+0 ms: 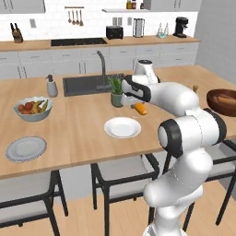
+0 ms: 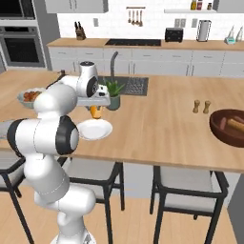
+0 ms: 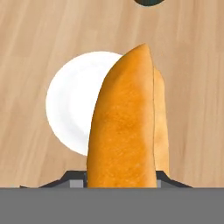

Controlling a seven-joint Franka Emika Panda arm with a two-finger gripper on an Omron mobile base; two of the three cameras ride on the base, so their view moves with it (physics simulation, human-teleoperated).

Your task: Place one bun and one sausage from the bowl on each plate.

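Observation:
My gripper [image 1: 137,107] is shut on an orange-tan bun [image 1: 141,109] and holds it in the air just past the far right rim of the near white plate [image 1: 122,127]. In the hand view the bun [image 3: 127,127] stands up between the fingers and covers part of that plate [image 3: 72,105] below. A second plate [image 1: 26,149] lies at the counter's front left. The dark wooden bowl [image 2: 224,137] sits far right, with another bun [image 2: 236,125] and a dark sausage [image 2: 223,122] inside.
A grey fruit bowl [image 1: 32,109] stands at the left. A potted plant [image 1: 116,92] is close behind the gripper, beside the sink [image 1: 85,85] and faucet. Two shakers [image 2: 200,106] stand near the wooden bowl. Stools line the counter's front edge.

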